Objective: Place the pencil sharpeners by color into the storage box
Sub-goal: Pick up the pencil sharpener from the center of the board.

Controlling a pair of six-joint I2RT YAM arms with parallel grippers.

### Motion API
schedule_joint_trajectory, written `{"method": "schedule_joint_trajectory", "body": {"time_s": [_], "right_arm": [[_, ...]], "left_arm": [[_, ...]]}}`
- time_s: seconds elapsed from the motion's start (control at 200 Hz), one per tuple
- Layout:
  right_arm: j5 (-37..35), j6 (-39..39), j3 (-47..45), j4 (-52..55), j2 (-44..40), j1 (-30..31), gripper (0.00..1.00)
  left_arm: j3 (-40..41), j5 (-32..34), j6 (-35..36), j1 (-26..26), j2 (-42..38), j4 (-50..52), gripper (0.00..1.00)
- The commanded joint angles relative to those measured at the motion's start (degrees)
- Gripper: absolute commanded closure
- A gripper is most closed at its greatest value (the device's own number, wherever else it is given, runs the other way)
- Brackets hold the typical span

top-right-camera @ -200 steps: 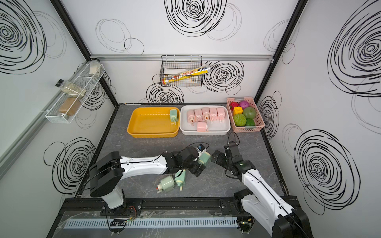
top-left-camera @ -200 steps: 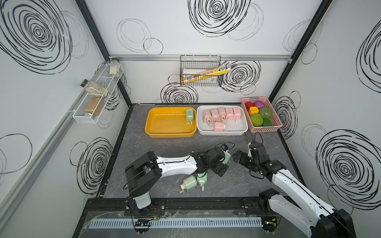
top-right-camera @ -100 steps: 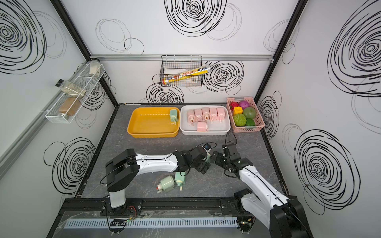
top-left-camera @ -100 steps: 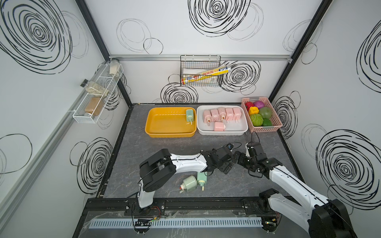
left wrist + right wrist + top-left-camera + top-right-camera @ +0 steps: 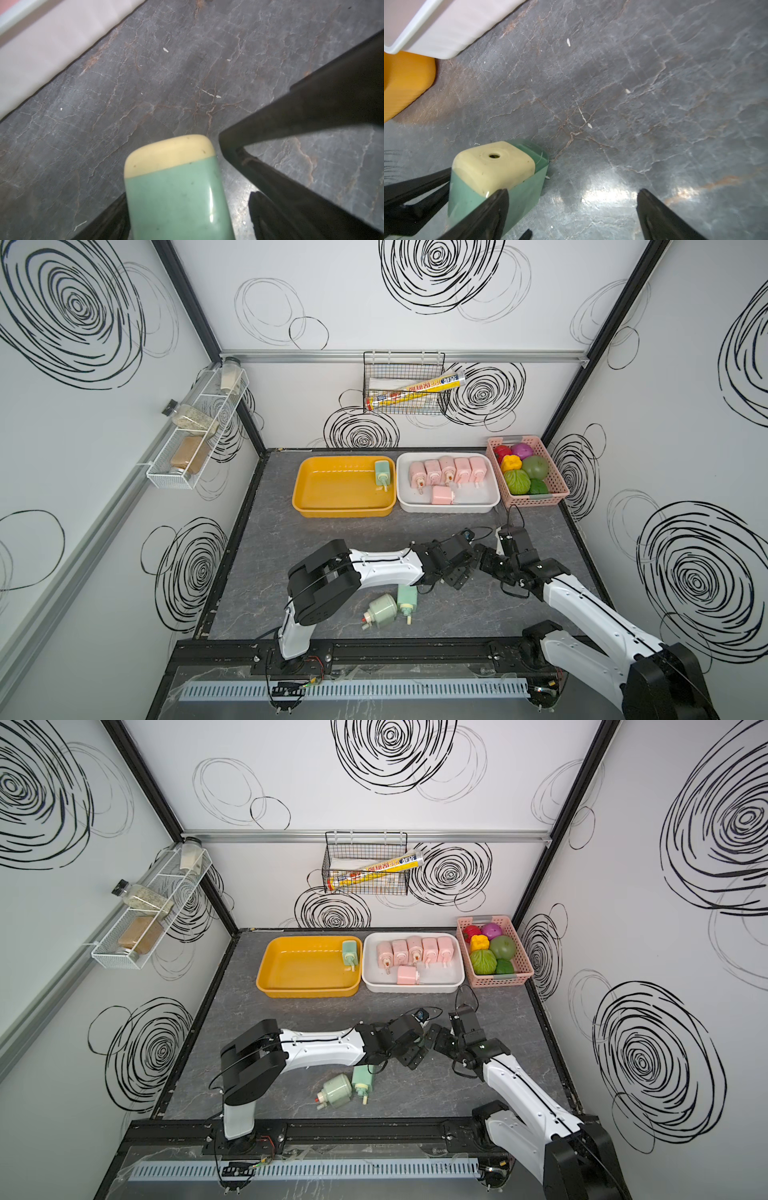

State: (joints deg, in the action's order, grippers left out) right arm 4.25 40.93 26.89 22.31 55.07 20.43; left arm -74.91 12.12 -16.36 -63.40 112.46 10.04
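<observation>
Left wrist view: the left gripper [image 5: 188,194] stands open astride a glossy mint-green plastic pencil sharpener [image 5: 174,187] with a rounded cream cap, on the veined grey stone-look tabletop [image 5: 187,72]. The right gripper [image 5: 573,191], spread wide and empty, crowds beside it, one black finger [image 5: 311,104] alongside. A smooth white tray [image 5: 452,27] lies near.

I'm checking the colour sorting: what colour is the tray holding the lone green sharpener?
Orange-yellow; the tray shows best in a top view.
</observation>
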Motion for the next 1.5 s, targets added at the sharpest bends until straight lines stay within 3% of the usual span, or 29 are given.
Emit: {"method": "schedule_joint_trajectory", "body": {"time_s": [0.0,0.385,0.921,1.076,1.156,1.496], "right_arm": [[-1.83,-0.24,-0.09,1.4,-1.09,0.03,0.0],[-4.25,0.38,-0.44,2.39,-3.56,0.05,0.0],[-3.41,-0.14,-1.33,2.28,-4.97,0.04,0.0],[-3.05,0.03,-1.57,1.53,-5.15,0.01,0.0],[-3.28,0.41,-1.84,0.62,-5.15,-0.01,0.0],[-3.74,2.92,-3.32,-3.05,-5.06,0.04,0.0]], "left_arm": [[-3.14,2.12,-0.86,0.02,1.97,0.88,0.11],[-5.49,1.49,-1.42,0.11,3.33,2.44,0.22],[-5.11,0.86,-2.51,0.2,1.91,2.62,0.48],[-5.07,0.69,-3.41,0.55,1.06,3.05,0.74],[-4.9,1.69,-3.82,0.64,0.68,3.78,1.0],[0.03,0.54,-5.07,2.48,-4.12,3.4,1.0]]}}
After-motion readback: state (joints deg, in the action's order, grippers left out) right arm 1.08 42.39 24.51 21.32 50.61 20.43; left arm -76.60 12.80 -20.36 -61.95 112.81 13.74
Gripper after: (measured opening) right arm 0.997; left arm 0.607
